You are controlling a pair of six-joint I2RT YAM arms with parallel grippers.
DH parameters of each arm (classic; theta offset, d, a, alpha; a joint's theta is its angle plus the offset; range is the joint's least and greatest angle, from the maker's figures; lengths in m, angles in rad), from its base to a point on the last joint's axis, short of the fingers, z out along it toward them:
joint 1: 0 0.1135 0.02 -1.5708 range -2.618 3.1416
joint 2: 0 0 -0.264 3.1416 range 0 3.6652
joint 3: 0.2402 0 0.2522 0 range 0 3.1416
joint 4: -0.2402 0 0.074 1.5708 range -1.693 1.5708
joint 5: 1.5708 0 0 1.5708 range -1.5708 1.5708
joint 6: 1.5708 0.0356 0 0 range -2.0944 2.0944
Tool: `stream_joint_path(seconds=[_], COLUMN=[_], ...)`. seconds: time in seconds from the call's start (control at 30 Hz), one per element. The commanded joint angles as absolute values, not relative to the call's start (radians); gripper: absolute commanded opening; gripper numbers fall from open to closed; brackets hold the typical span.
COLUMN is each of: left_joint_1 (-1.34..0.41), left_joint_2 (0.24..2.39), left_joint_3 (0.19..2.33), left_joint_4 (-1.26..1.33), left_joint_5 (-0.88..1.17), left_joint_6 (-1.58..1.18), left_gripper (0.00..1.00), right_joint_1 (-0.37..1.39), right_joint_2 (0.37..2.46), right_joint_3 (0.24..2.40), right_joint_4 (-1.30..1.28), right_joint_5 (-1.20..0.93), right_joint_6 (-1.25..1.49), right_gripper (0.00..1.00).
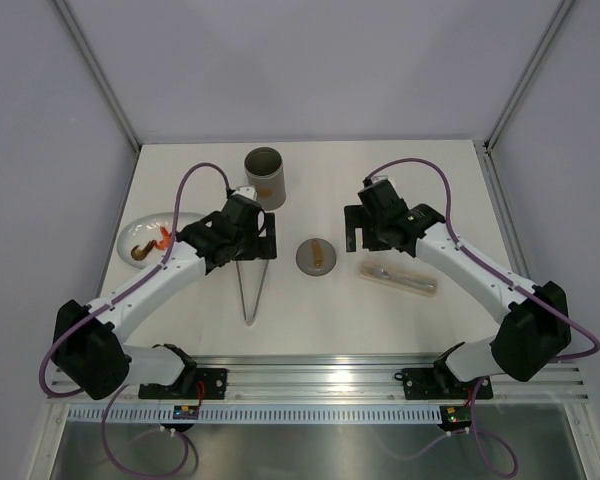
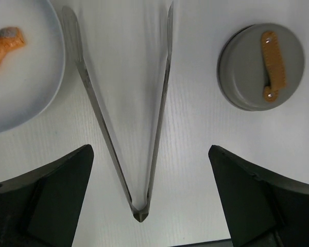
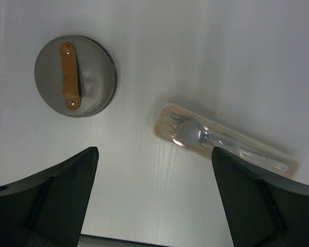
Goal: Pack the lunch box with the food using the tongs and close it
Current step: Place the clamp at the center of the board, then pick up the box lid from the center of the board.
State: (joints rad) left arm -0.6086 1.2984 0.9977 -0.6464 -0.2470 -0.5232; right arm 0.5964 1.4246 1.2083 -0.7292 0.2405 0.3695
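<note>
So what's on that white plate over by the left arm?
A few small orange and red food pieces lie on the white plate. The left arm and its purple cable cover the plate's right edge, so anything lying there cannot be seen.

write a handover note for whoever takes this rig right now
Left gripper open, over the tongs, which lie flat on the table, ungripped.
Right gripper open and empty, above the table between the lid and the cutlery packet.
Lunch box upright, uncovered, at the far side; food on the white plate.
Done: nothing visibly packed.
Left: grip tongs, move food into box, fit lid.
</note>
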Motion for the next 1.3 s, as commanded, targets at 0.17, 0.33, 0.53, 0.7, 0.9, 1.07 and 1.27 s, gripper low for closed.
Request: stream_joint_path(seconds=[0.17,0.33,0.53,0.7,0.9,1.07,1.27], left_joint_1=[-0.672,-0.748,-0.828,-0.85,-0.859,-0.861,-0.859], left_joint_2=[1.377,1.502,1.664,1.767,1.92,1.997,2.049], left_joint_3=[1.215,1.305,1.4,1.491,1.607,1.644,1.687], left_joint_4=[-0.716,-0.75,-0.746,-0.736,-0.755,-0.753,-0.764], left_joint_5=[-0.229,-0.184,-0.229,-0.244,-0.264,-0.291,-0.295], left_joint_6=[-0.597,-0.667,-0.798,-0.838,-0.845,-0.851,-0.839], left_gripper=[0.92,0.89,0.73,0.72,0.7,0.66,0.61], right_joint_1=[0.526,0.415,0.25,0.218,0.216,0.218,0.218], right_joint_2=[1.381,1.379,1.355,1.332,1.319,1.302,1.307], right_joint_3=[1.131,1.078,1.049,1.032,1.026,1.023,1.029], right_joint_4=[-0.666,-0.64,-0.635,-0.63,-0.623,-0.627,-0.634], right_joint_5=[0.109,0.015,-0.078,-0.084,-0.092,-0.091,-0.084], right_joint_6=[0.393,0.414,0.416,0.429,0.434,0.431,0.417], right_gripper=[1.0,1.0,0.99,0.99,1.0,1.0,0.99])
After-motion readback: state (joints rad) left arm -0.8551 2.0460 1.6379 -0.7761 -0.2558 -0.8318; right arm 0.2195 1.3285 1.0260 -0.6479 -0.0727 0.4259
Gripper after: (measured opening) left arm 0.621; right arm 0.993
